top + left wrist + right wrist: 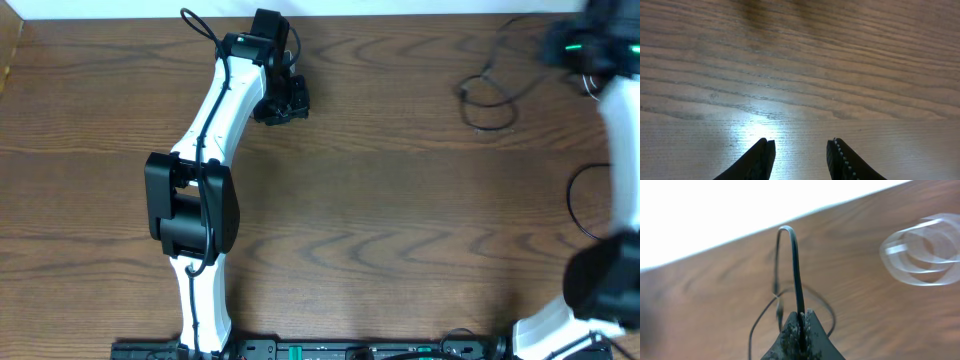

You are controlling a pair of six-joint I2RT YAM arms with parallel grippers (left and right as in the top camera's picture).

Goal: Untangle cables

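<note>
Presently, the left arm (205,150) is stretched from the near edge of the counter (400,220) toward its far side, bent at the elbow, with the left hand (283,100) turned to the right near the far edge. In the left wrist view, the left hand (800,147) is seen partly open, its two fingers (762,160) set apart with a clear gap, and nothing is held between them. Only bare wood grain of the counter (800,60) is shown beneath it.

The right arm (620,130) is raised along the right edge of the counter, and the right hand (590,45) is seen blurred at the far right corner. In the right wrist view, the right hand (801,317) is closed tight on the black cable (796,270), which is pinched between the fingertips and rises from them in a narrow arch before dropping back to the counter in loose loops. From overhead, the black cable (466,92) is seen lying in loops on the far right part of the counter, just left of the right hand.

The white cable (900,247) is seen best in the right wrist view, as a blurred coil lying to the right of the black one. Whether the two cables touch cannot be told.
</note>
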